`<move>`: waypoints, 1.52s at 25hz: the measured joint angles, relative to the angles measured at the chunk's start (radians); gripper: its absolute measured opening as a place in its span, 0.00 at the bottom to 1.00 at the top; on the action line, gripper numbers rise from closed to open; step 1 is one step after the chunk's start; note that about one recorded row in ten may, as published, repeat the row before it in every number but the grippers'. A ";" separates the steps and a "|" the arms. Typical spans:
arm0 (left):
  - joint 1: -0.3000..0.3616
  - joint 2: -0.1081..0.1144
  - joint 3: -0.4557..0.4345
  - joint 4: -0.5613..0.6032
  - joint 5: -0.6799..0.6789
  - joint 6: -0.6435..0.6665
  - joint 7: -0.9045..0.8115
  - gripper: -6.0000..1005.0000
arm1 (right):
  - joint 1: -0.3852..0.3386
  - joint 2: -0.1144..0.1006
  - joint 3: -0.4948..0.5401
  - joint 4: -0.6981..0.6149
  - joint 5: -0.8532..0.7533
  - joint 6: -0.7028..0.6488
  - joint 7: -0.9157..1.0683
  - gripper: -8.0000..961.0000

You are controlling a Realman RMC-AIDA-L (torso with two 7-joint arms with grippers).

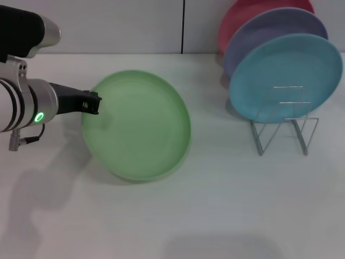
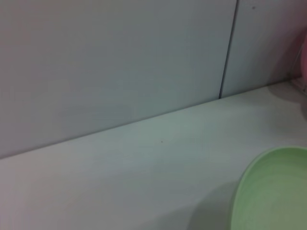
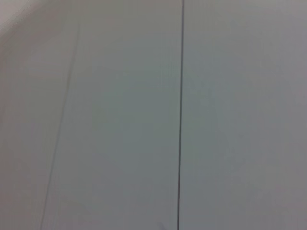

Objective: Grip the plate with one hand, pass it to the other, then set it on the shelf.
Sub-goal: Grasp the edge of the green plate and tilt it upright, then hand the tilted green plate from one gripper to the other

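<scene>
In the head view the light green plate (image 1: 137, 124) hangs tilted a little above the white table, with its shadow under it. My left gripper (image 1: 92, 102), black with a green-lit ring on its silver wrist, is shut on the plate's left rim. In the left wrist view, an edge of the plate (image 2: 273, 191) shows over the table. The wire shelf (image 1: 283, 127) stands at the right, its front slots bare. My right gripper is out of view; its wrist camera shows only a grey wall panel.
Three plates lean in the shelf's rear slots: light blue (image 1: 285, 75), lavender (image 1: 269, 38), and pink (image 1: 242, 16) at the back. A grey wall (image 1: 135, 24) runs behind the table (image 1: 215, 216).
</scene>
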 joint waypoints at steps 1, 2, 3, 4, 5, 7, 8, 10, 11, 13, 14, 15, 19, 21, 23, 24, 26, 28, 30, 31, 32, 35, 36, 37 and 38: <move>0.000 0.000 -0.001 -0.015 0.000 -0.003 0.000 0.05 | 0.010 -0.006 -0.073 -0.148 -0.114 0.079 0.190 0.82; 0.000 0.000 -0.001 -0.015 0.000 -0.003 0.000 0.05 | 0.010 -0.006 -0.073 -0.148 -0.114 0.079 0.190 0.82; 0.001 0.000 -0.004 -0.037 0.002 -0.009 0.001 0.05 | 0.021 -0.012 -0.094 -0.218 -0.191 0.102 0.310 0.82; 0.001 0.000 -0.004 -0.037 0.002 -0.009 0.001 0.05 | 0.037 -0.018 -0.099 -0.291 -0.276 0.098 0.420 0.82; 0.001 0.000 -0.006 -0.050 0.002 -0.012 0.002 0.05 | 0.054 -0.025 -0.102 -0.357 -0.355 0.085 0.529 0.82; 0.000 0.002 -0.012 -0.081 0.004 -0.020 0.004 0.05 | 0.113 -0.043 -0.103 -0.480 -0.566 -0.003 0.758 0.82; -0.003 0.001 -0.031 -0.122 0.001 -0.038 0.019 0.05 | 0.141 -0.051 -0.102 -0.516 -0.642 -0.045 0.835 0.82; -0.005 0.000 -0.040 -0.135 0.001 -0.043 0.026 0.05 | 0.223 -0.077 -0.094 -0.562 -0.798 -0.172 0.990 0.82; -0.007 0.000 -0.047 -0.155 -0.001 -0.049 0.035 0.05 | 0.297 -0.098 -0.083 -0.547 -0.879 -0.285 1.064 0.82; -0.010 0.001 -0.056 -0.188 -0.003 -0.054 0.040 0.05 | 0.329 -0.105 -0.082 -0.529 -0.904 -0.324 1.081 0.82; -0.010 0.001 -0.060 -0.199 -0.003 -0.056 0.042 0.06 | 0.358 -0.108 -0.086 -0.506 -0.933 -0.350 1.087 0.82; -0.010 0.001 -0.064 -0.214 -0.003 -0.059 0.046 0.06 | 0.377 -0.111 -0.091 -0.481 -0.956 -0.359 1.088 0.82; -0.012 0.001 -0.070 -0.258 -0.004 -0.071 0.053 0.06 | 0.451 -0.122 -0.134 -0.318 -1.016 -0.362 1.088 0.82; -0.017 0.001 -0.074 -0.272 -0.010 -0.077 0.053 0.06 | 0.472 -0.135 -0.168 -0.207 -1.015 -0.303 1.084 0.82; -0.019 0.001 -0.074 -0.275 -0.014 -0.078 0.053 0.06 | 0.473 -0.139 -0.197 -0.157 -1.015 -0.251 1.078 0.82; -0.019 0.001 -0.074 -0.275 -0.014 -0.078 0.053 0.06 | 0.473 -0.139 -0.197 -0.157 -1.015 -0.251 1.078 0.82; -0.020 0.001 -0.075 -0.276 -0.018 -0.078 0.053 0.06 | 0.467 -0.140 -0.235 -0.120 -1.010 -0.189 1.070 0.82; -0.022 0.001 -0.075 -0.276 -0.022 -0.078 0.053 0.06 | 0.467 -0.139 -0.243 -0.106 -1.004 -0.174 1.067 0.82; -0.025 0.001 -0.075 -0.276 -0.026 -0.078 0.053 0.06 | 0.469 -0.135 -0.253 -0.081 -0.995 -0.156 1.060 0.82; -0.028 0.001 -0.075 -0.276 -0.029 -0.079 0.053 0.06 | 0.476 -0.133 -0.274 -0.045 -0.985 -0.132 1.048 0.82; -0.028 0.001 -0.075 -0.276 -0.029 -0.079 0.053 0.06 | 0.476 -0.133 -0.274 -0.045 -0.985 -0.132 1.048 0.82; -0.028 0.000 -0.074 -0.276 -0.036 -0.079 0.053 0.06 | 0.483 -0.127 -0.315 0.001 -0.981 -0.100 1.030 0.82; -0.027 0.000 -0.073 -0.276 -0.042 -0.079 0.053 0.06 | 0.485 -0.119 -0.341 0.017 -0.981 -0.076 1.025 0.82; -0.027 0.000 -0.073 -0.276 -0.043 -0.079 0.053 0.06 | 0.486 -0.115 -0.350 0.021 -0.981 -0.065 1.024 0.82; -0.025 0.000 -0.072 -0.277 -0.046 -0.079 0.053 0.06 | 0.488 -0.104 -0.358 0.023 -0.981 -0.049 1.024 0.82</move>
